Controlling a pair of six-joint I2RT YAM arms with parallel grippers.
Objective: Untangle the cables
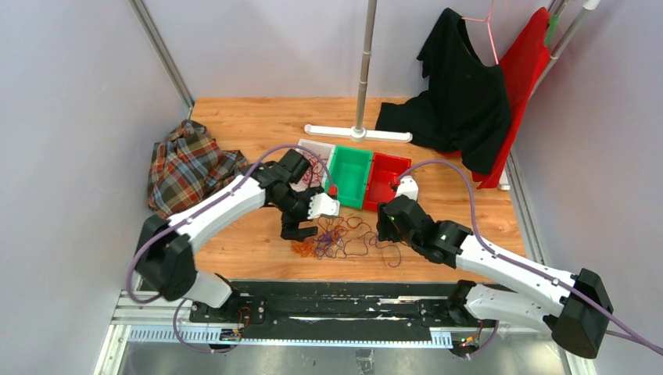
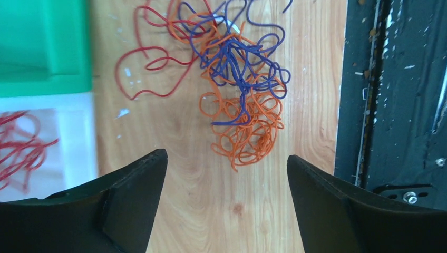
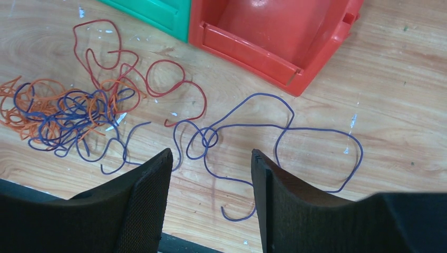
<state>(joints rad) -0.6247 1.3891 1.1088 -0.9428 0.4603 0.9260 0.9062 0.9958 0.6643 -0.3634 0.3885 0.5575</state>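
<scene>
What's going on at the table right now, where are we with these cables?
The two arms are untangling the cables, a clump of orange, purple and red wires lying on the wooden table. Neither arm holds anything. The left gripper hangs open above the orange and purple knot. The right gripper hangs open over a long purple wire spread loosely near the red bin. Some red wires lie in the clear bin beside the green bin. Most of the clump is not yet separated.
</scene>
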